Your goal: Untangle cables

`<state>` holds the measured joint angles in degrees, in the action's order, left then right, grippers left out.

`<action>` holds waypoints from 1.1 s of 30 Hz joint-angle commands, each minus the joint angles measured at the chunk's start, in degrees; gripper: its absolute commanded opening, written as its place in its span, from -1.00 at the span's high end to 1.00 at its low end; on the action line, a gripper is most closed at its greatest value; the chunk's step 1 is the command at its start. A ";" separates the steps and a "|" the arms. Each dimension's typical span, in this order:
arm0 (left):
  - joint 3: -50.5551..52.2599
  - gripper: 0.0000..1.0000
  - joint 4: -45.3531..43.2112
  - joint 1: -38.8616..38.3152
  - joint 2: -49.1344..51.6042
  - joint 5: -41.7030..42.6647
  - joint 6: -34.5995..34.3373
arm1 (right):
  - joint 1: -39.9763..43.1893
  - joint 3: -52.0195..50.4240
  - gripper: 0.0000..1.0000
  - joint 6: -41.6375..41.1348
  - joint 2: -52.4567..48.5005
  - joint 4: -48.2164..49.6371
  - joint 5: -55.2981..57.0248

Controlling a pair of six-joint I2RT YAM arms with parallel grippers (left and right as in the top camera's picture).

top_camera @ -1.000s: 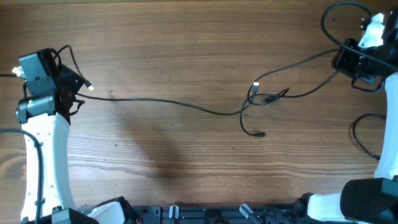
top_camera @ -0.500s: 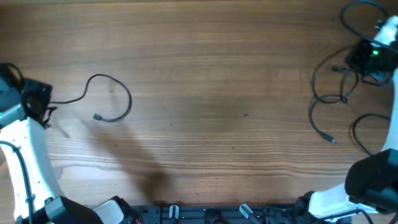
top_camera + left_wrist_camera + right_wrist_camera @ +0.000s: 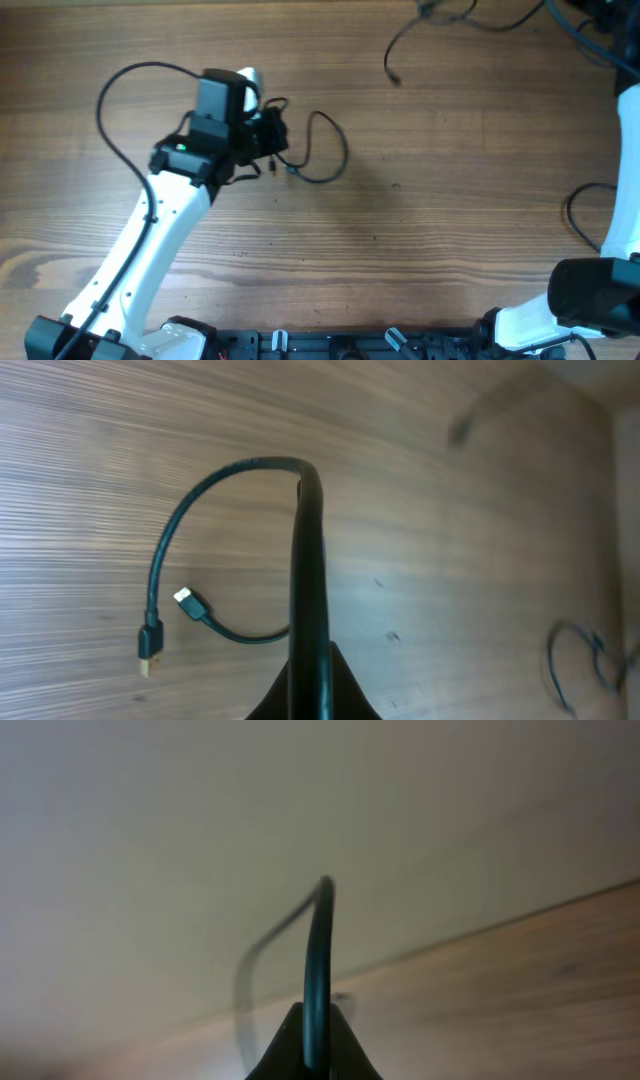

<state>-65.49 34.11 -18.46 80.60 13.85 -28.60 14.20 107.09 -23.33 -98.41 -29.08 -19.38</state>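
My left gripper [image 3: 272, 135] is shut on a thin black cable [image 3: 335, 165] left of the table's middle. In the left wrist view the cable [image 3: 160, 560] rises from the jaws [image 3: 310, 695], arcs left and curls down onto the wood. One plug end [image 3: 150, 650] has a pale tip and the other [image 3: 190, 603] lies beside it. A second black cable [image 3: 400, 45] trails along the far edge at the upper right. My right gripper [image 3: 316, 1055] is shut on this cable [image 3: 318, 950] and is held high, beyond the overhead view's top right corner.
The left arm's thick black wire [image 3: 120, 95] loops out to its left. A loose black cable lies curled on the table at the right edge beside the white right arm [image 3: 625, 150]. The arm bases and a black rail [image 3: 330, 345] line the near edge.
The two cables are now apart. My left arm swung from the left edge toward the middle with its cable. My right gripper carried the other cable up past the far right edge.
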 commanded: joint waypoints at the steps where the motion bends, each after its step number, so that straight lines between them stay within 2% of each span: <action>1: 0.20 0.92 -1.46 -5.57 0.11 0.04 -0.61 | 4.33 1.18 0.91 -0.46 0.11 3.45 20.37; 4: 0.20 0.92 -1.77 -9.07 0.11 0.04 -0.63 | 7.34 1.18 0.92 4.04 -1.25 6.25 30.38; 7: 0.20 0.92 -1.79 -11.37 0.11 0.04 -0.61 | 10.27 1.18 0.91 6.84 -5.29 8.94 33.31; 10: 0.20 0.92 -1.77 -12.83 0.11 0.04 -0.61 | 13.09 1.18 0.91 6.82 -12.87 9.99 33.51; 13: 0.20 0.92 -1.77 -12.94 0.11 0.02 -1.86 | 14.40 1.18 0.91 6.49 -19.41 6.91 33.55; 18: 0.20 0.92 -1.95 -12.94 0.11 0.02 -1.88 | 15.41 1.16 0.90 0.48 -24.35 1.07 33.53; 19: 0.20 0.92 -1.97 -12.94 0.11 0.00 -1.88 | 15.41 1.16 0.69 0.39 -24.72 -0.15 33.48; 21: 0.20 0.92 -1.99 -12.94 0.11 0.02 -1.86 | 15.41 1.18 -0.23 0.61 -24.33 -2.60 32.63; 25: 0.20 0.92 -1.99 -12.94 0.11 0.02 -1.86 | 15.41 1.18 -0.90 0.83 -21.11 -8.81 26.82; 26: 0.20 0.92 -1.99 -12.94 0.11 0.02 -1.86 | 15.41 1.20 -1.00 0.79 -19.17 -11.08 23.21; 31: 0.20 0.92 -1.70 -12.94 0.11 0.04 -1.86 | 15.39 1.20 -0.98 1.27 -10.56 -16.09 6.67; 33: 0.20 0.92 -1.73 -12.94 0.11 0.04 -1.86 | 15.02 1.20 -1.00 4.48 -5.79 -18.56 -0.63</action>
<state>-65.49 32.60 -31.18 80.62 13.82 -29.89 29.36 107.39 -22.20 -111.57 -45.87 -6.96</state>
